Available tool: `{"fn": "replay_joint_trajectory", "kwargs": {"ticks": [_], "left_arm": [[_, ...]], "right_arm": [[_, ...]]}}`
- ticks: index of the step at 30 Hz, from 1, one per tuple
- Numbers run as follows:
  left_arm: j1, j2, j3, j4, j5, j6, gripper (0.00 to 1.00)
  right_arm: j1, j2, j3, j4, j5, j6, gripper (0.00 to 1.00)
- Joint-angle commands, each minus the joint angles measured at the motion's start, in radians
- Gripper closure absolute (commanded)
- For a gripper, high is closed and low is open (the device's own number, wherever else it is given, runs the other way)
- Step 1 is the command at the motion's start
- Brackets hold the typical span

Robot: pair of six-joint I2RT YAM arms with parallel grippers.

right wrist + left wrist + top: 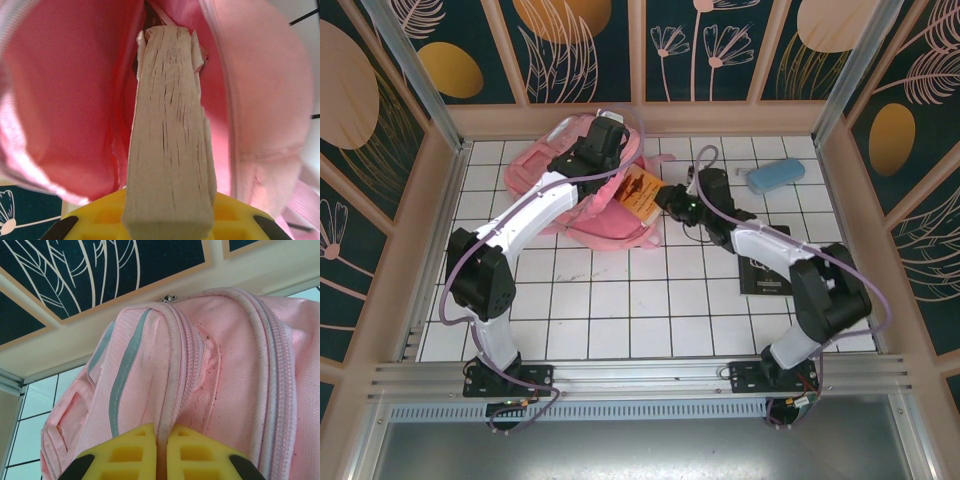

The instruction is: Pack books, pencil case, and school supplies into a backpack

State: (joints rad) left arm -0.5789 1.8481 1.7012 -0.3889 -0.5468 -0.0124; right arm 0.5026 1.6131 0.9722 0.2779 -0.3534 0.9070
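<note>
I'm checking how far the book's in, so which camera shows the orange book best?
The right wrist view: the orange book, close and edge-on, reaches into the open backpack. The top external view shows its cover, small, at the backpack's mouth.

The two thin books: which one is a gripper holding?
The small orange-yellow book, gripped by the right gripper at the opening of the pink fabric backpack; the flat black booklet lies on the white tiled table.
</note>
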Motion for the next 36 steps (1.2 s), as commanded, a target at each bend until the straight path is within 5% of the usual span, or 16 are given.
{"fn": "replay_joint_trajectory", "kwargs": {"ticks": [1, 14, 25, 29, 36], "left_arm": [[-0.008, -0.097, 0.022, 0.171, -0.014, -0.028, 0.9], [-0.007, -0.16, -0.007, 0.155, -0.019, -0.045, 0.9], [-0.008, -0.153, -0.003, 0.155, 0.0, -0.057, 0.9], [-0.007, -0.155, -0.009, 0.152, -0.002, -0.058, 0.9], [-0.007, -0.166, -0.014, 0.155, -0.037, -0.056, 0.9]], "right_arm": [[0.029, 0.085, 0.108, 0.206, -0.023, 0.065, 0.89], [0.073, 0.54, 0.549, 0.284, -0.023, 0.211, 0.9], [0.105, 0.739, 0.739, 0.261, 0.136, 0.182, 0.9], [0.108, 0.782, 0.822, 0.169, 0.135, 0.18, 0.8], [0.098, 0.698, 0.743, 0.154, 0.109, 0.142, 0.46]]}}
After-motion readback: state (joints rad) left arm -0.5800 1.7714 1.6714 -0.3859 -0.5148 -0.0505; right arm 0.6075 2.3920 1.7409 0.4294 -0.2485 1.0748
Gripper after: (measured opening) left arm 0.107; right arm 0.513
